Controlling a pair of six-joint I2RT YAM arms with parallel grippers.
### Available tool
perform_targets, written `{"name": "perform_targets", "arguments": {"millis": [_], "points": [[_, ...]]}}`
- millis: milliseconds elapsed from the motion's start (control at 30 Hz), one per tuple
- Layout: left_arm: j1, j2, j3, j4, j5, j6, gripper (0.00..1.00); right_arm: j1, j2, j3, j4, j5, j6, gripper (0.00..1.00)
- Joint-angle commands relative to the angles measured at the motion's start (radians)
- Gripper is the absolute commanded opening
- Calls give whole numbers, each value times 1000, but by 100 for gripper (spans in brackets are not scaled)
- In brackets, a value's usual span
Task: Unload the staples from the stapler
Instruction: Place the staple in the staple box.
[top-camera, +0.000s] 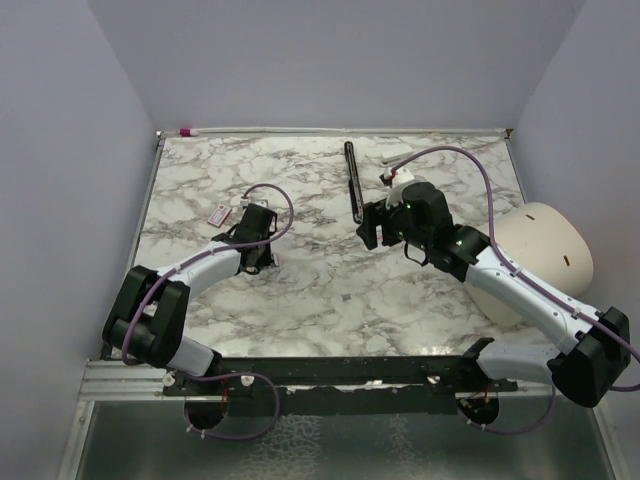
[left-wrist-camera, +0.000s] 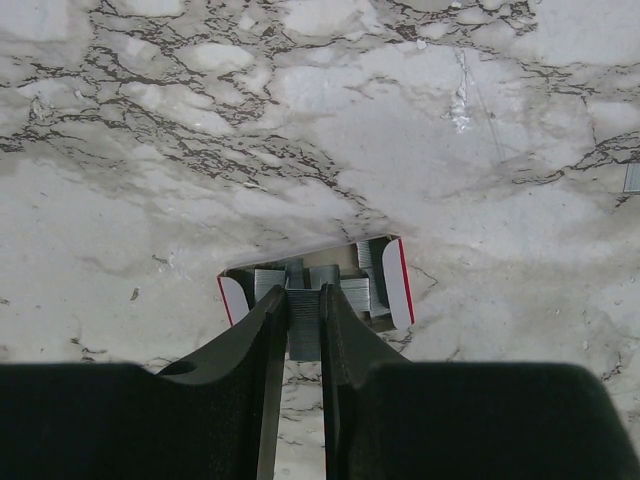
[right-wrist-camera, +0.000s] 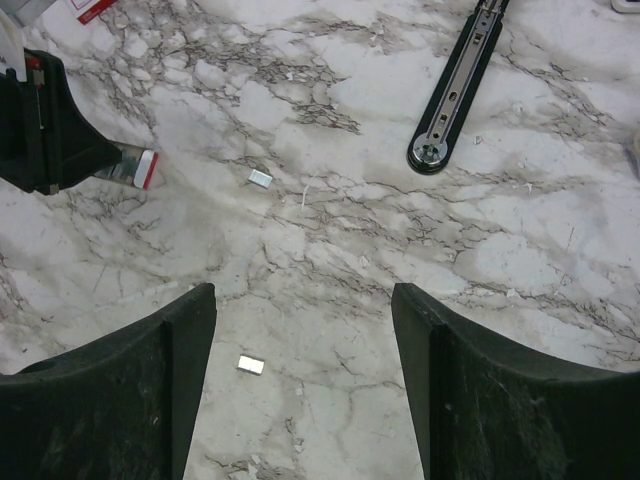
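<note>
The stapler (top-camera: 352, 182) is a thin black bar lying on the marble toward the back; it also shows in the right wrist view (right-wrist-camera: 455, 85). My left gripper (left-wrist-camera: 304, 295) is shut on a ridged grey strip of staples (left-wrist-camera: 304, 325), right over a small open box (left-wrist-camera: 400, 285) with red-edged white flaps that holds more strips. In the top view the left gripper (top-camera: 258, 243) sits left of centre. My right gripper (top-camera: 374, 232) is open and empty just below the stapler's near end. Two loose staple pieces (right-wrist-camera: 260, 178) (right-wrist-camera: 251, 365) lie on the marble before it.
A small red-and-white card (top-camera: 219, 214) lies left of the left gripper. A white object (top-camera: 394, 160) sits near the stapler's far end. A beige rounded object (top-camera: 545, 245) lies at the table's right edge. A pink-tipped rod (top-camera: 187, 131) lies along the back wall.
</note>
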Motion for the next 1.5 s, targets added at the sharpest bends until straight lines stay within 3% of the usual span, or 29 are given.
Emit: {"name": "perform_targets", "arguments": {"millis": [0, 1467], "points": [[-8, 10, 10, 22, -35, -8, 10, -4, -27, -11, 26, 15, -3, 71], [-28, 33, -3, 51, -71, -17, 12, -8, -39, -18, 23, 6, 1, 71]]}}
